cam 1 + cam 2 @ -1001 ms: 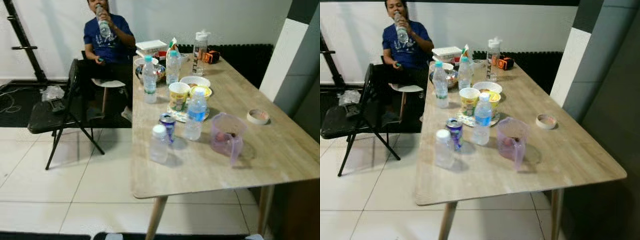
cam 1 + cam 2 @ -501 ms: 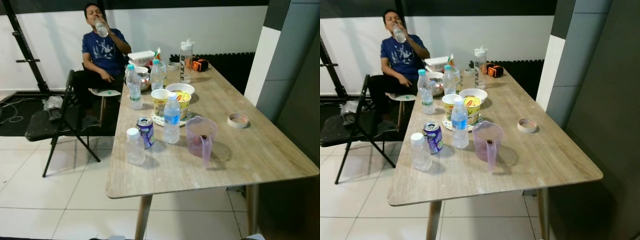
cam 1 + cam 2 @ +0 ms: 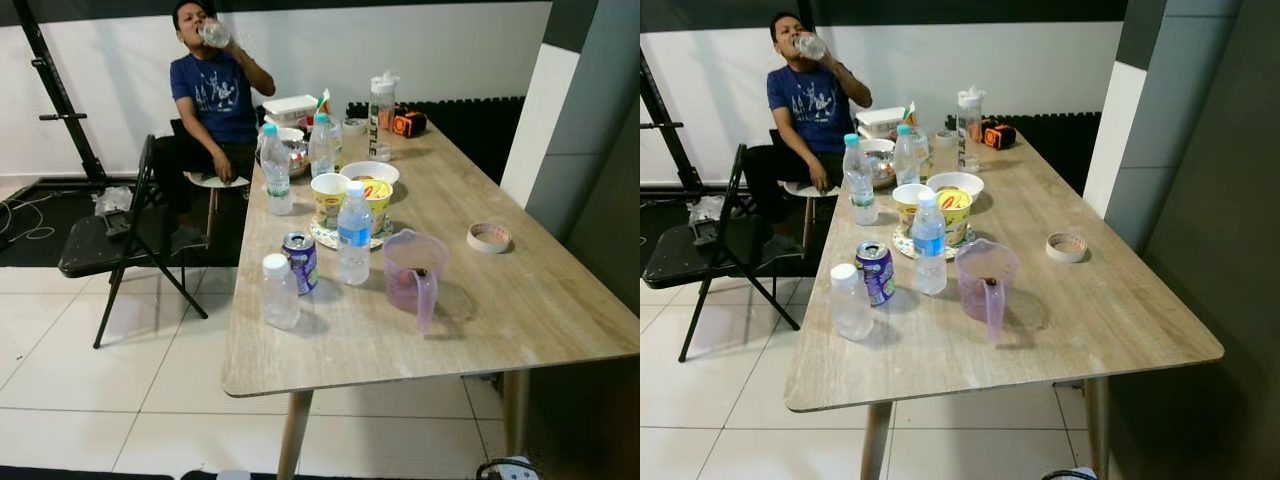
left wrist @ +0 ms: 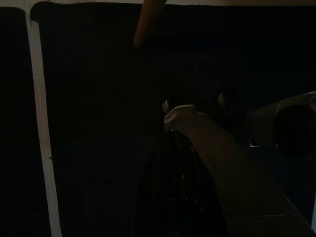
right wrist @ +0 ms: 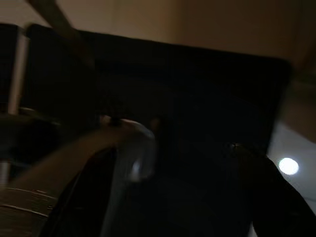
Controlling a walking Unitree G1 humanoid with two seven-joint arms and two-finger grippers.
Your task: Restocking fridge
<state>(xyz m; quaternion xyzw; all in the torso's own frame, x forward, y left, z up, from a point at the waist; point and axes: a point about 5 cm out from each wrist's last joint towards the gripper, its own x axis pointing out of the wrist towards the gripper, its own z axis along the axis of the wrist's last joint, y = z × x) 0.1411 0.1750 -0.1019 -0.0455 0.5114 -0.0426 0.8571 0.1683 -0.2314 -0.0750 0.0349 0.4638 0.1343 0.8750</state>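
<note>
Left gripper (image 4: 180, 148): hung idle in deep shade; dark fingers barely made out, so open or closed could not be told.
Right gripper (image 5: 148, 158): hung idle, picture dark and blurred; finger state could not be told.
Table (image 3: 520, 300): long, pale wood-grain top on slanted wooden legs, running from 6 o'clock away to 12 o'clock; wide bare stretch along its 3 o'clock side.
Capless-label bottle (image 3: 280, 292): small, clear, white cap, upright near the table's 9 o'clock edge, nearest the camera.
Purple can (image 3: 299, 262): upright, just beside that bottle at its 1 o'clock.
Water bottle (image 3: 354, 233): blue label, upright at table centre, at 3 o'clock of the can.
Lilac jug (image 3: 414, 275): translucent, handle toward 6 o'clock, at 4 o'clock of the water bottle.
Noodle cups (image 3: 331, 196): two, on a plate (image 3: 325, 235), just beyond the water bottle; white bowl (image 3: 369, 172) behind them.
Tape roll (image 3: 488, 237): lay flat, well apart at 3 o'clock.
Far bottles (image 3: 275, 170): two more with teal caps, upright toward 11 o'clock.
Far end: tall clear flask (image 3: 381, 100), white box (image 3: 291, 106), orange-black item (image 3: 408, 124).
Person (image 3: 215, 95): seated at 11 o'clock, blue shirt, drinking from a bottle.
Folding chair (image 3: 120, 235): black, at 9 o'clock.
Floor (image 3: 80, 390): white tiles.
Wall (image 3: 450, 45): white, dark band above; grey panels at 3 o'clock.
</note>
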